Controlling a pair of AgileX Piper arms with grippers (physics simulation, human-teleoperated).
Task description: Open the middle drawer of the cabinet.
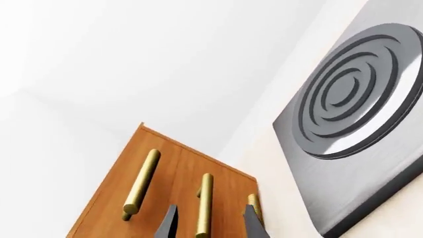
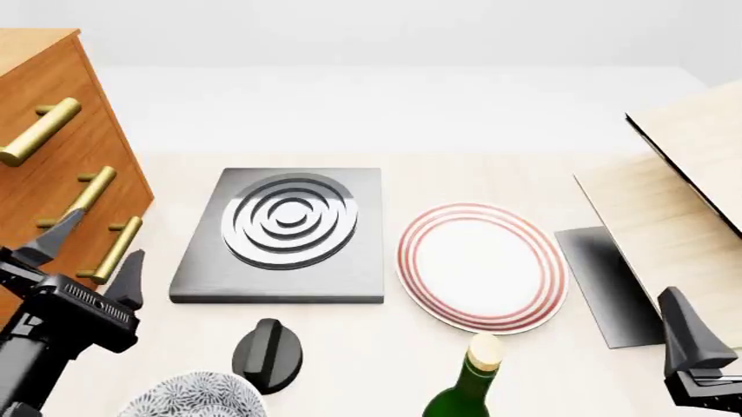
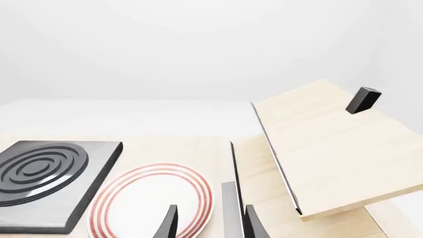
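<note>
The cabinet point(image 2: 110, 130) stands at the table's left edge, and all three of its drawers look shut. The middle drawer point(image 2: 33, 193) carries a brass bar handle point(image 2: 89, 195). My left gripper point(image 2: 93, 254) is open just in front of the cabinet's lower part, touching nothing. In the left wrist view the middle handle point(image 1: 205, 204) lies between my open fingers point(image 1: 168, 224), a short way ahead; the cabinet point(image 1: 122, 163) fills the lower part. My right gripper point(image 3: 210, 225) is open and empty at the front right point(image 2: 693, 347).
A dark hob slab point(image 2: 284, 230) lies right of the cabinet, with a red-rimmed plate point(image 2: 481, 265) beside it. A black knob point(image 2: 267, 352), a patterned bowl point(image 2: 191, 398) and a green bottle point(image 2: 470, 387) stand near the front. A tilted wooden board point(image 2: 684, 165) is at right.
</note>
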